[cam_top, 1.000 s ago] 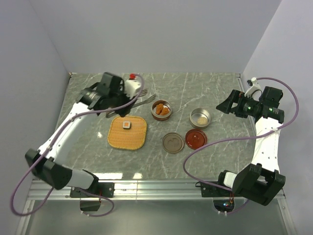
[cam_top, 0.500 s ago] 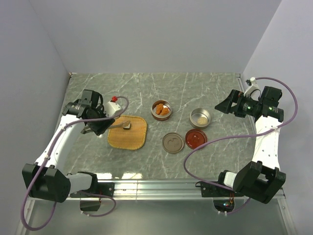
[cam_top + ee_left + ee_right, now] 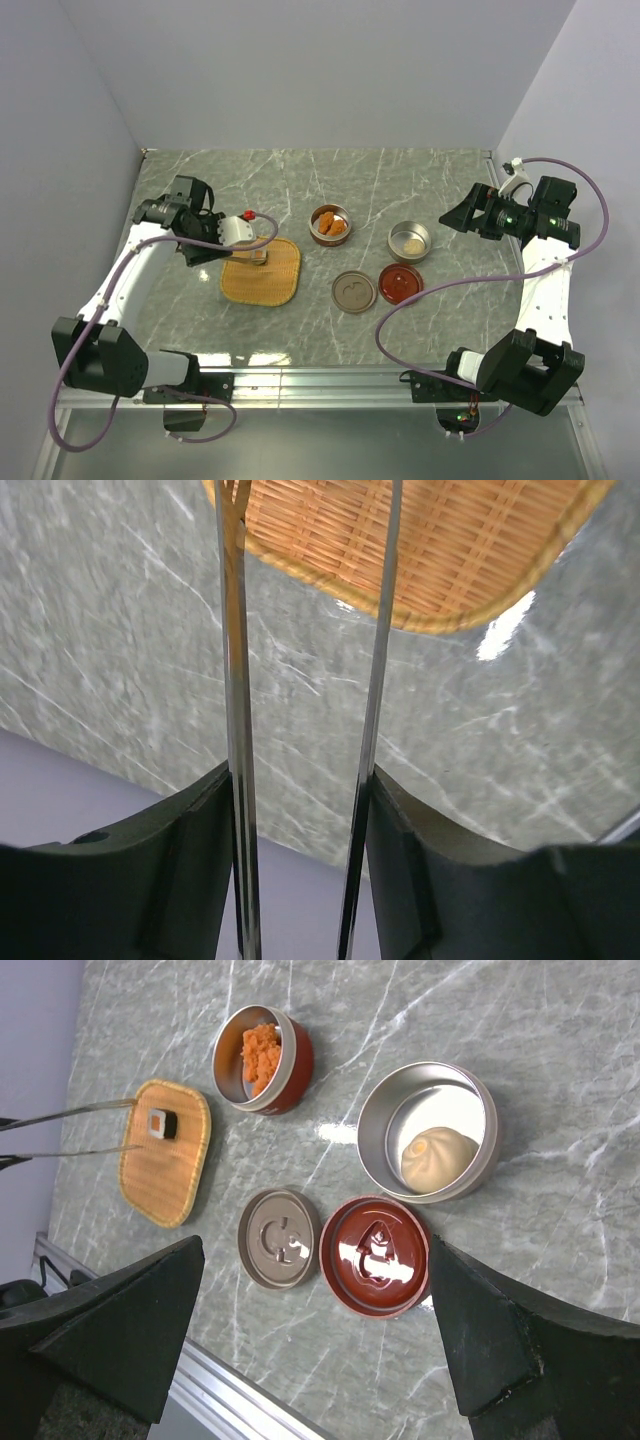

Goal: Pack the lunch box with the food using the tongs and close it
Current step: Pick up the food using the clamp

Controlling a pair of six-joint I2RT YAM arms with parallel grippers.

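Left pincer (image 3: 300, 780): I have it clamped on the tongs (image 3: 237, 700), one dark finger pressing each silver arm from outside.
Tongs: arms apart, reaching out over the near rim of the woven tray (image 3: 165, 1185).
White square piece (image 3: 162, 1123): on the tray, just beyond the tong tips; I cannot tell whether they touch it.
Right pincer (image 3: 315, 1260): jaws wide apart, gripping nothing, held above the bench (image 3: 420, 180).
Fried nuggets (image 3: 260, 1052): inside the red tin (image 3: 290, 1080).
Pale bun (image 3: 437, 1157): inside the silver tin (image 3: 380, 1110).
Lids: a brown lid (image 3: 279, 1237) and a red lid (image 3: 375, 1255), lying side by side on the bench.
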